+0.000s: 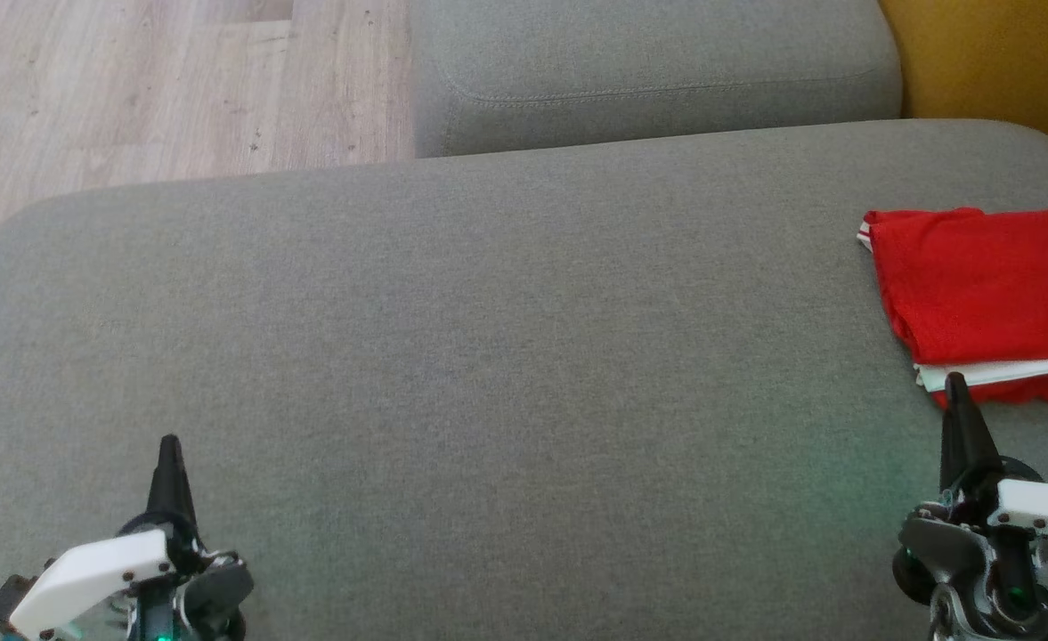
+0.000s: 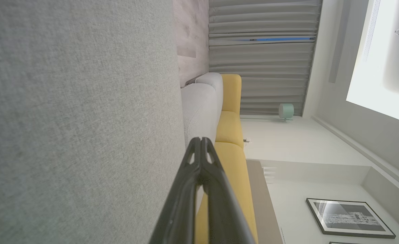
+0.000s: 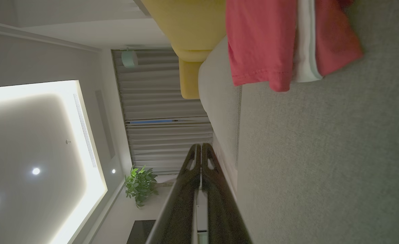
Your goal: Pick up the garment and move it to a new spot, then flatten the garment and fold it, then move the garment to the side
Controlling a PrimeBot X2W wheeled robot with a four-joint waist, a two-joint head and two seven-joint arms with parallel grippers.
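Head view: looked down on a grey sofa seat (image 1: 488,356). Found the red garment (image 1: 978,276) folded, with a white band showing, at the far right of the seat. Saw the left gripper (image 1: 170,442) at lower left, clenched, empty, well apart from the garment. Saw the right gripper (image 1: 956,381) at lower right, clenched also and holding nothing, near the closest edge of the garment; in right wrist view, apart from it.

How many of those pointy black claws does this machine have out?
2. The left gripper sits lower left over the grey sofa; the right gripper lower right, near the red garment.
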